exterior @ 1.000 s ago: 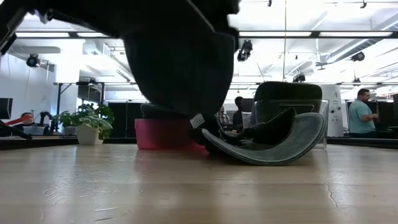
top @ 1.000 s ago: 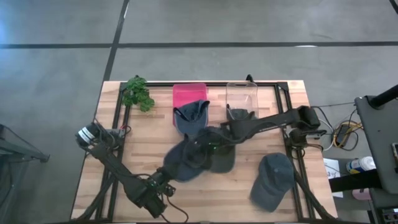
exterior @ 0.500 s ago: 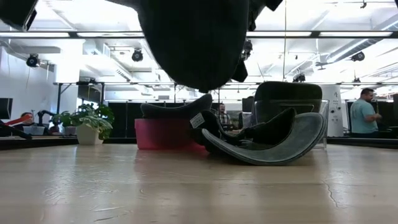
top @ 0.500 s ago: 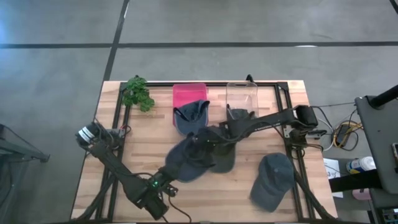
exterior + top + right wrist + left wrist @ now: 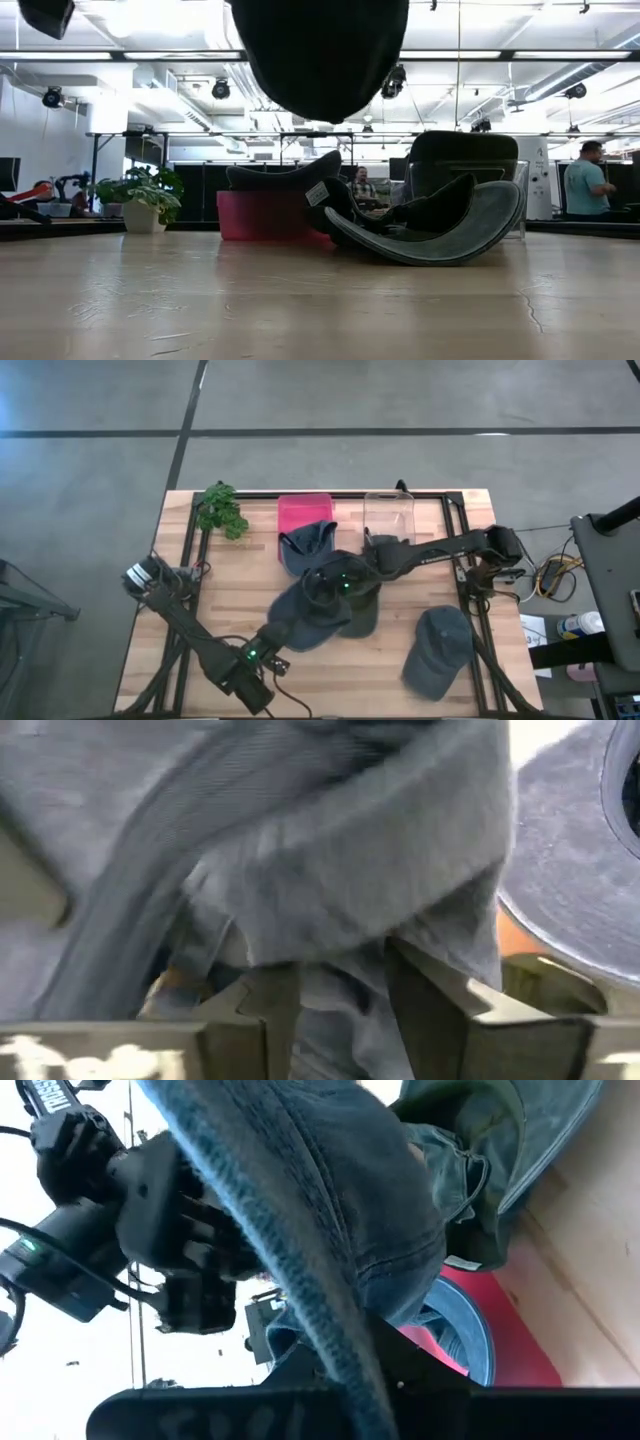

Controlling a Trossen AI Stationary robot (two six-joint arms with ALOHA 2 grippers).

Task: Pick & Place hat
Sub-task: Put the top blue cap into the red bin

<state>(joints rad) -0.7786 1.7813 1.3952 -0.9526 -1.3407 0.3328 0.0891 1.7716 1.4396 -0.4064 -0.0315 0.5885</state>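
A blue-grey denim hat [image 5: 308, 618] hangs in the air between my two grippers; in the low view it is the dark round mass [image 5: 320, 50] clear above the table. My left gripper [image 5: 273, 642] is at the hat's near-left edge, shut on it. My right gripper [image 5: 332, 584] is at its far-right side, part open, with the hat's cloth between its fingers. A second blue hat [image 5: 305, 543] lies on the pink bin [image 5: 304, 510]. A dark green hat [image 5: 366, 612] rests on the table just right of the held one. My left gripper pinches the hat's stitched rim edge [image 5: 330, 1335] between its two fingers, coming from the table's near-left side; the hat is lifted clear. My right gripper has a bunched fold of the hat's cloth [image 5: 345, 955] pinched between its fingers [image 5: 430, 1010], reaching in from the table's right side.
A clear box [image 5: 389, 515] stands beside the pink bin at the far edge. A small plant [image 5: 221, 510] sits at the far-left corner. Another grey-blue hat [image 5: 438, 650] lies near the right near corner. People stand in the room behind the table [image 5: 582, 190].
The left gripper has risen, both grippers keeping their hold, and the hat has gone from hanging low over the table to hanging well above it. It has also shifted slightly toward the far edge.
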